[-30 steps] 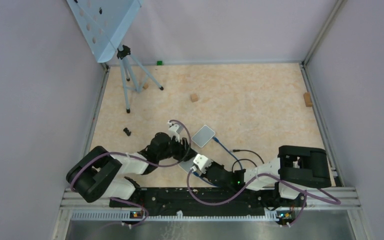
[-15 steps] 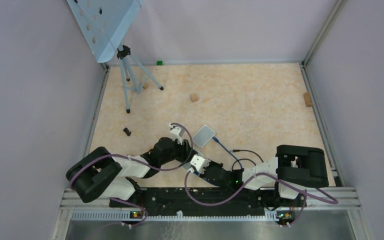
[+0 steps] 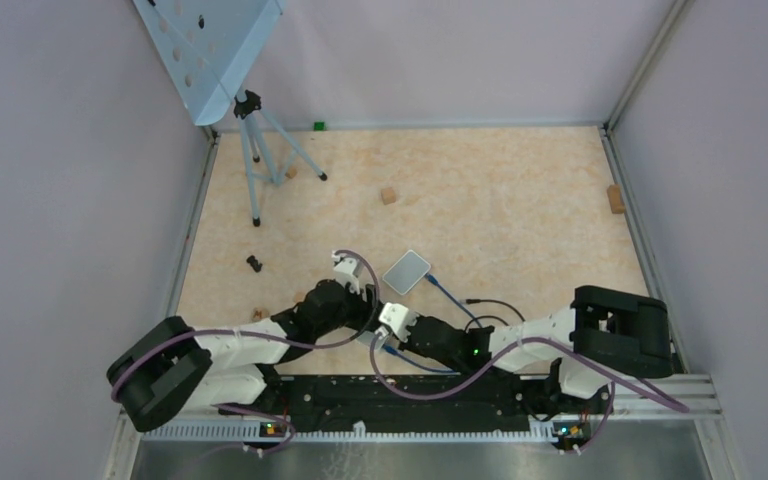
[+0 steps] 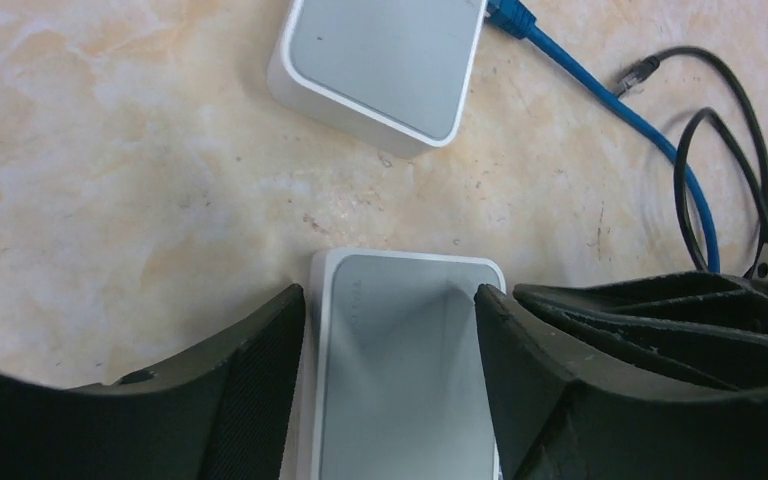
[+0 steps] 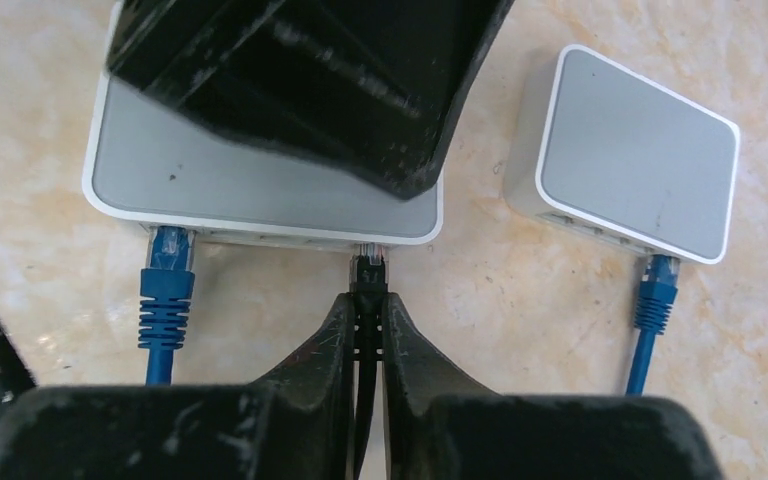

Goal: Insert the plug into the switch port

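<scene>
In the left wrist view, a white switch (image 4: 400, 370) lies on the table between my left gripper's (image 4: 390, 300) fingers, which are opening at its two sides. In the right wrist view the same switch (image 5: 210, 180) shows with a blue plug (image 5: 167, 290) in its left port. My right gripper (image 5: 365, 300) is shut on a black plug (image 5: 368, 270), whose tip is at the mouth of a port near the switch's right end. In the top view both grippers, left (image 3: 363, 300) and right (image 3: 392, 322), meet near the table's front middle.
A second white switch (image 3: 406, 270) with a blue cable (image 5: 655, 290) lies just beyond. A black cable (image 4: 720, 150) with a loose plug end (image 4: 638, 70) loops to the right. A tripod (image 3: 255, 160), wooden blocks (image 3: 388, 195) (image 3: 615, 198) and a small black part (image 3: 254, 263) stand farther off.
My right gripper has stayed in about the same place with the black plug, at the switch's port side. My left arm has swung and its gripper has shifted slightly left.
</scene>
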